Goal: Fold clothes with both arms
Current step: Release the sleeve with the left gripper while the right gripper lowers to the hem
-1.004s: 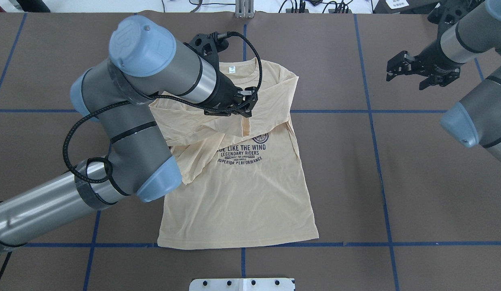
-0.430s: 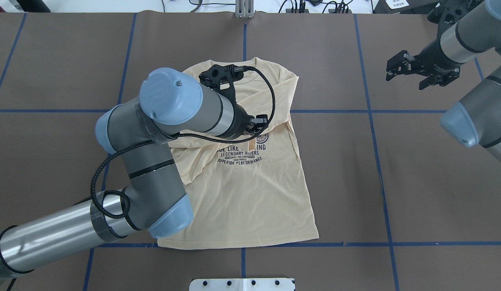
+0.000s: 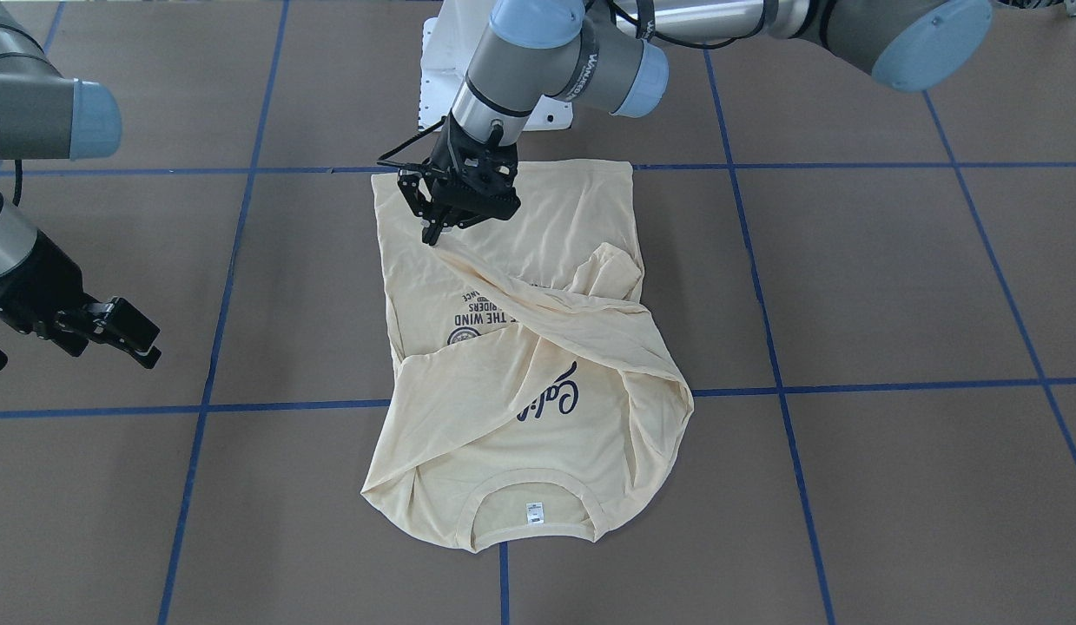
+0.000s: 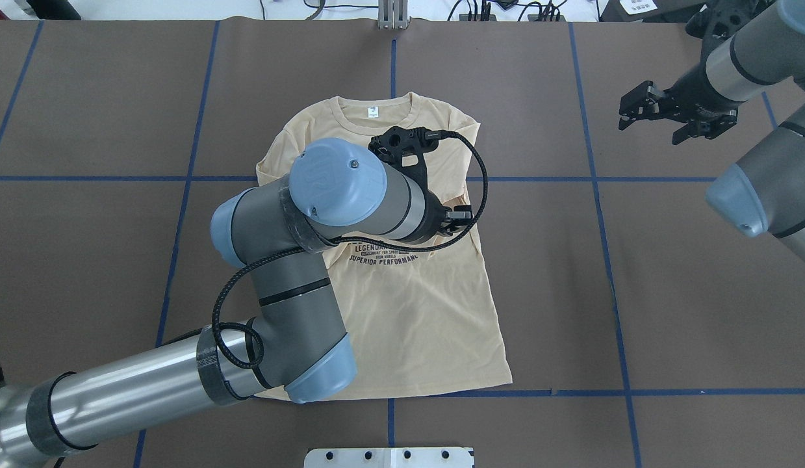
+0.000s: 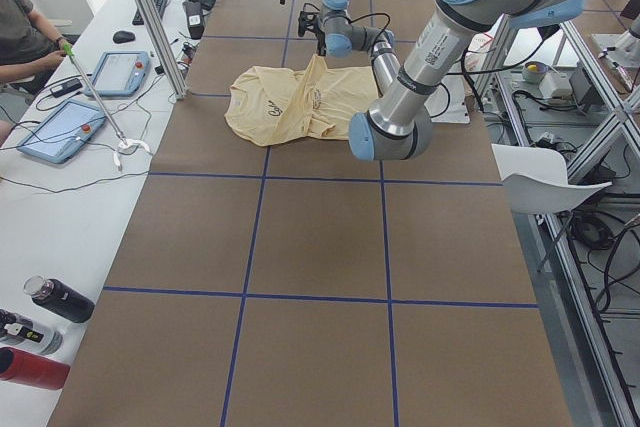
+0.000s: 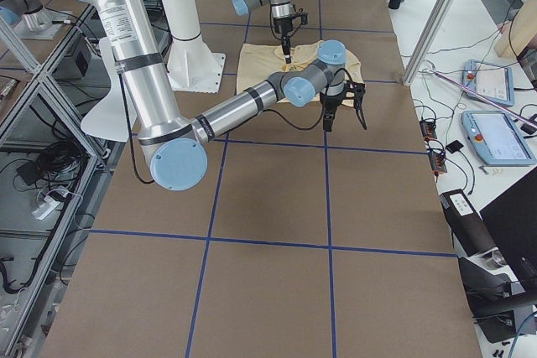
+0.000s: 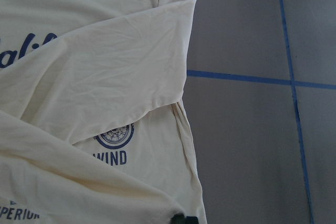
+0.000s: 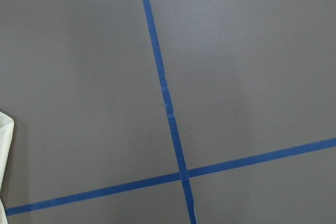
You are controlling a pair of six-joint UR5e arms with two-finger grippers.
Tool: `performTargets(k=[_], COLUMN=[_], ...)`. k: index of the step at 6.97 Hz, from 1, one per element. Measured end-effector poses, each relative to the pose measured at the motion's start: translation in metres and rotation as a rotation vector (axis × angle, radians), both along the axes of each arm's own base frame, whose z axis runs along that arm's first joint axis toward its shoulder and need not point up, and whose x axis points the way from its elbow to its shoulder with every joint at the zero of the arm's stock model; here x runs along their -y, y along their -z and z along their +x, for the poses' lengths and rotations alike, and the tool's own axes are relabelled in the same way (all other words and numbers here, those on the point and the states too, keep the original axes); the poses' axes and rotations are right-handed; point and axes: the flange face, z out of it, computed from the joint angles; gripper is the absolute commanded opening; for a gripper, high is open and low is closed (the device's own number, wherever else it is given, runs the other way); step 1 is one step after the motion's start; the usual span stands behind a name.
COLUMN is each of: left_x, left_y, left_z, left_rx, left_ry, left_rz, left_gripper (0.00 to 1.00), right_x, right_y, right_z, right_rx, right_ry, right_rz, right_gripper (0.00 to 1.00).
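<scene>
The pale cream-yellow long-sleeved shirt (image 4: 408,312) lies face up on the brown table, collar at the far side and navy print (image 3: 551,399) partly covered. One sleeve (image 3: 538,299) runs diagonally across the chest. My left gripper (image 3: 435,233) is shut on that sleeve's end, well above the shirt's right half near the print (image 4: 384,250). In the left wrist view the sleeve (image 7: 89,177) leads down to a dark fingertip (image 7: 181,219). My right gripper (image 4: 675,120) hangs open and empty over bare table, far right of the shirt. Only a shirt corner (image 8: 4,129) shows in the right wrist view.
Blue tape lines (image 4: 597,179) grid the brown table cover. The white pedestal base (image 4: 389,457) sits at the near edge. Tablets (image 5: 120,72), bottles (image 5: 55,299) and a seated person (image 5: 25,32) are on a side bench; an aluminium post (image 6: 436,23) stands beside the table.
My left gripper has carried the sleeve end rightward and toward the robot, across the chest, and its arm now covers more of the print. The right gripper has hardly moved.
</scene>
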Motion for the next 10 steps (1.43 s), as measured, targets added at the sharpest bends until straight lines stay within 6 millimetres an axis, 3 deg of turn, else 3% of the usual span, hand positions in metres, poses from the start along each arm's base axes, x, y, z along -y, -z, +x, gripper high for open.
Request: performTargets(k=[2,3,4,5,7,8,10], left_x=[0.006,0.006,0.007,0.004,0.010,0.016,0.021], left_y=[0.000,0.001,-0.003,-0.022,-0.062,-0.076,-0.091], left_z=[0.012,0.008,-0.010,-0.042,-0.103,-0.119,-0.128], left_rx=[-0.019,-0.030,-0.038,-0.036,-0.007,0.007,0.026], left_ry=[0.001,0.003,0.010,0.011,-0.002,-0.001,0.003], left_rz=[0.005,0.010,0.017,0.032,0.079,0.085,0.080], left_gripper=[0.99,0.98,0.98,0.97,0.98,0.98,0.98], right_x=[-0.002,-0.008,-0.019,-0.037,-0.096,-0.139,-0.240], right_y=[0.002,0.005,0.011,0.023,0.049,0.064,0.085], right_z=[-0.007,-0.020,-0.043,-0.076,-0.147,-0.182,-0.239], right_rx=[0.005,0.013,0.026,0.037,0.054,0.080,0.147], right_ry=[0.004,0.003,-0.015,-0.054,-0.174,-0.238,-0.383], right_rz=[-0.004,-0.021,-0.064,-0.115,-0.207,-0.267,-0.430], right_gripper=[0.98,0.98,0.98,0.98,0.97,0.92,0.73])
